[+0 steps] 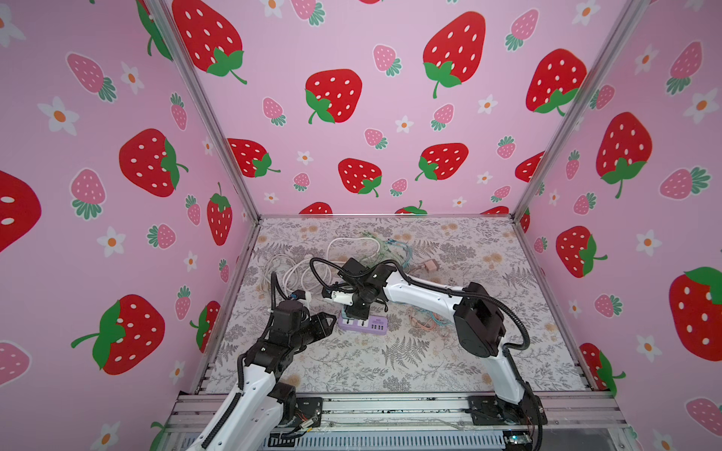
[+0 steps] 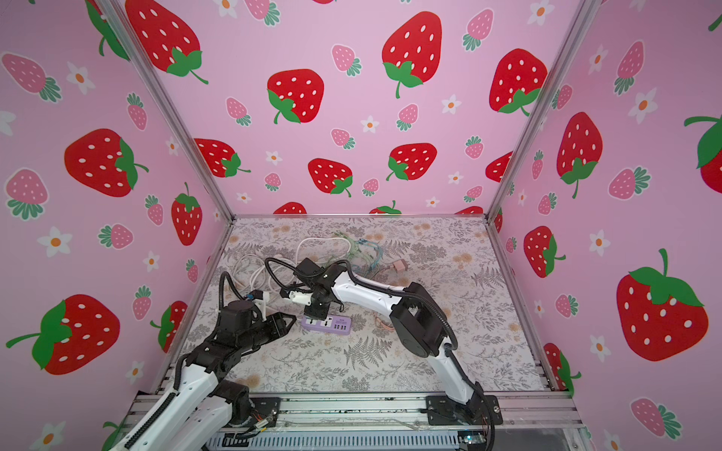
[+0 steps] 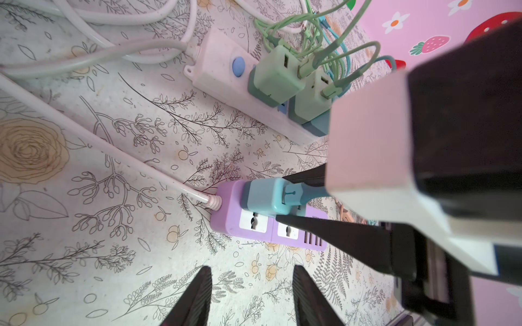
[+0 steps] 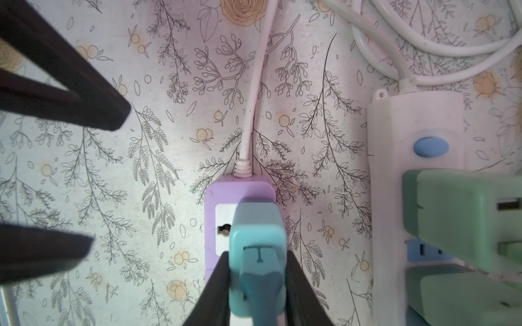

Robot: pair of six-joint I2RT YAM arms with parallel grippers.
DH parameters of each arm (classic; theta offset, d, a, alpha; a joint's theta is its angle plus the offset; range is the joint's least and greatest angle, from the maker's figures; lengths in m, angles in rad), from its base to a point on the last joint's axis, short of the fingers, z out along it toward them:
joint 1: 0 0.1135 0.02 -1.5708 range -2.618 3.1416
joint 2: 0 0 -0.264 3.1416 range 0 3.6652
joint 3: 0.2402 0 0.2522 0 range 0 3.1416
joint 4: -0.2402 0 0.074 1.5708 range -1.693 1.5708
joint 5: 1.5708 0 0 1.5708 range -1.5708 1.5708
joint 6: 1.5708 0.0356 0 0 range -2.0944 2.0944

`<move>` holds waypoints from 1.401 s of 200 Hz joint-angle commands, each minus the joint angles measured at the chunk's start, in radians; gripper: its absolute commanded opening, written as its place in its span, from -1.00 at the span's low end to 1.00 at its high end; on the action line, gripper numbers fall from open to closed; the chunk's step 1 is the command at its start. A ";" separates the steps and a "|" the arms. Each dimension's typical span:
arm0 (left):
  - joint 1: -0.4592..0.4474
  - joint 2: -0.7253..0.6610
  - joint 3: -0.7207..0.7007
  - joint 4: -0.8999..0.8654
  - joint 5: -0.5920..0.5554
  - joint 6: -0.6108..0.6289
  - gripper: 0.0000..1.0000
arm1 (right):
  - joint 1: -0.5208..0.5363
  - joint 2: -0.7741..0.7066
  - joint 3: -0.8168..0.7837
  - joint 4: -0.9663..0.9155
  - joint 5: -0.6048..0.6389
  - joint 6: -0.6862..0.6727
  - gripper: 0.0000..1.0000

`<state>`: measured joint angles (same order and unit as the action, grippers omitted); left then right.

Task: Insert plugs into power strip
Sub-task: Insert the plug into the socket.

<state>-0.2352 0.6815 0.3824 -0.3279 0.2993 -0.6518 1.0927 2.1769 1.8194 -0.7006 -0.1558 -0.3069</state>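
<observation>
White plastic strip (image 4: 389,135) flanks lilac plastic power strip (image 4: 211,197); floral mat (image 4: 135,175) open opposite. Right gripper (image 4: 257,258) clamps teal-blue cube plug (image 4: 255,225) upright on its cord-end socket, cable up. Left gripper (image 3: 252,272) released, empty.

Soft even light — blurred near edges

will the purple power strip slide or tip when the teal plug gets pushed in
The purple power strip looks small and light on a smooth patterned sheet, so it may skid under any sideways push. Low and flat, it probably won't tip. The open left gripper isn't bracing it.
</observation>
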 commanded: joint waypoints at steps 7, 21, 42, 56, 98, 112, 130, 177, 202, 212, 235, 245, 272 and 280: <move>0.005 -0.013 0.053 -0.044 -0.002 0.010 -0.01 | -0.010 0.059 -0.022 -0.076 -0.023 0.033 -0.51; 0.006 -0.018 0.057 -0.054 -0.002 0.013 0.00 | -0.014 0.041 -0.013 -0.077 -0.033 0.043 -0.41; 0.006 -0.023 0.063 -0.060 0.000 0.014 0.00 | -0.018 0.019 -0.002 -0.083 -0.050 0.051 -0.31; 0.005 -0.023 0.065 -0.060 0.004 0.012 0.00 | -0.020 0.005 0.001 -0.087 -0.060 0.057 -0.22; 0.005 -0.022 0.077 -0.064 0.009 0.015 0.00 | -0.021 -0.036 -0.003 -0.104 -0.088 0.070 0.10; 0.006 -0.022 0.085 -0.067 0.008 0.018 0.00 | -0.021 -0.057 -0.016 -0.106 -0.098 0.071 0.17; 0.005 -0.022 0.097 -0.076 0.006 0.021 0.01 | -0.022 -0.091 -0.042 -0.107 -0.113 0.074 0.22; 0.008 -0.001 0.130 -0.102 -0.004 0.035 0.01 | -0.027 -0.196 -0.170 -0.070 -0.220 0.048 0.37; 0.011 0.001 0.138 -0.105 -0.005 0.034 0.01 | -0.032 -0.238 -0.215 -0.064 -0.284 0.027 0.42; 0.012 0.001 0.142 -0.107 -0.004 0.035 0.01 | -0.037 -0.256 -0.233 -0.060 -0.324 0.016 0.42; 0.014 0.007 0.152 -0.111 -0.002 0.039 0.02 | -0.044 -0.286 -0.263 -0.065 -0.410 -0.019 0.43; 0.016 0.011 0.157 -0.114 0.000 0.041 0.01 | -0.045 -0.298 -0.273 -0.063 -0.423 -0.026 0.43; 0.019 0.018 0.171 -0.122 0.003 0.044 0.01 | -0.084 -0.378 -0.335 0.006 -0.550 -0.032 0.40; 0.018 0.018 0.175 -0.125 0.003 0.046 0.01 | -0.105 -0.419 -0.371 0.061 -0.580 -0.009 0.40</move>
<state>-0.2226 0.6994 0.5060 -0.4278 0.2993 -0.6228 1.0348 1.8683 1.5093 -0.7265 -0.5762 -0.2958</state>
